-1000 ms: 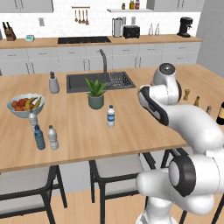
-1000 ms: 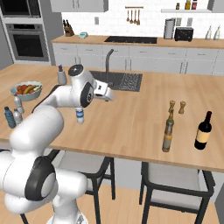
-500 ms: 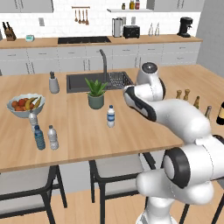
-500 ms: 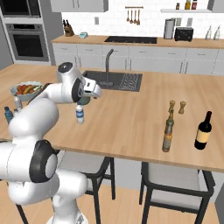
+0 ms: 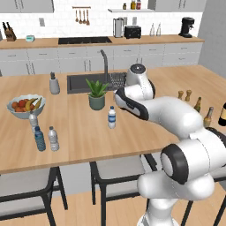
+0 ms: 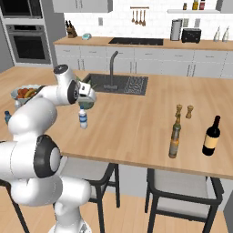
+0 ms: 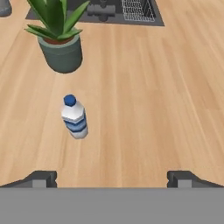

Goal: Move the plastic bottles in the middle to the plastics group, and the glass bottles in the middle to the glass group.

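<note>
Hand view: the gripper (image 7: pixel 112 177) is held wide, nothing between the fingertips (image 7: pixel 40 178), above bare counter (image 7: pixel 144 109). The water bottle (image 7: pixel 74 117) stands upright, off to the left of the gap and beyond it, near the plant pot (image 7: pixel 61 53).

Risks, judged: the bottle is not centred between the jaws, so a straight descent could land a finger on its cap or knock it over; a tipped bottle could be rolled toward the pot. The pot sits close, and the leaves may be brushed.

Left base view: the plastics group (image 5: pixel 46 138) is seen at the near left of the island, next to a fruit bowl (image 5: pixel 25 107) holding fruit. The sink (image 5: pixel 90 82) is seen with a rack inside. Right base view: the glass group (image 6: pixel 193 136) stands far right, two shakers (image 6: pixel 183 111) behind it.
</note>
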### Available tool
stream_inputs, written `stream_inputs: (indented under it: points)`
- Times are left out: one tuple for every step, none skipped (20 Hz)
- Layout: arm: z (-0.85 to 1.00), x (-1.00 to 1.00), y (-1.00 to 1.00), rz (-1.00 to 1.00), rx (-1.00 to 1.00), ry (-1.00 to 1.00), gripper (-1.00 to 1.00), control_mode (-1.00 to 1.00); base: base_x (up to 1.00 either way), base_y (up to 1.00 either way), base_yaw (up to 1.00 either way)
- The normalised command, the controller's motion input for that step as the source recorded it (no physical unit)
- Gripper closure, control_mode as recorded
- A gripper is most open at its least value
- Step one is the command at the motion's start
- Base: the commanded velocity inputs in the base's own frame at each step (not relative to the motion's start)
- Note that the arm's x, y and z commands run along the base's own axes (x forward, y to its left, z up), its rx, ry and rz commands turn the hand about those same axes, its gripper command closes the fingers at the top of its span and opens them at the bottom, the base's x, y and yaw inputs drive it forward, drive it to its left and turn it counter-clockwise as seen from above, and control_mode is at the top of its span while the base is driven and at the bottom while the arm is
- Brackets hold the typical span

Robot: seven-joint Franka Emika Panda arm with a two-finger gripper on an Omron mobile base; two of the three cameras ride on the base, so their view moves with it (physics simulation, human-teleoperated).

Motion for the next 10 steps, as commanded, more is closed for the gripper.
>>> stream_inputs:
  points:
    - [-0.44,0.00,0.32,0.07,0.01,0.00,-1.00,-1.00,0.00,0.00,0.00]
    - [-0.37,0.00,0.40,0.05,0.00,0.00,-1.00,-1.00,0.00,0.00,0.00]
    - [-0.36,0.00,0.45,0.05,0.00,0.00,-1.00,-1.00,0.00,0.00,0.00]
    - [-0.35,0.00,0.44,0.05,0.00,0.00,-1.00,-1.00,0.00,0.00,0.00]
    - [-0.33,0.00,0.51,0.05,0.00,0.01,-1.00,-1.00,0.00,0.00,0.00]
    - [-0.30,0.00,0.52,0.05,0.00,0.03,-1.00,-1.00,0.00,0.00,0.00]
    - [-0.31,0.00,0.54,0.05,0.00,0.02,-1.00,-1.00,0.00,0.00,0.00]
    - [-0.26,0.05,0.54,0.05,0.00,0.02,-1.00,-1.00,0.00,0.00,0.00]
    - [-0.21,0.19,0.50,0.04,0.00,0.03,-1.00,-1.00,0.00,0.00,0.00]
    - [-0.18,0.24,0.47,0.04,0.00,0.03,-1.00,-1.00,0.00,0.00,0.00]
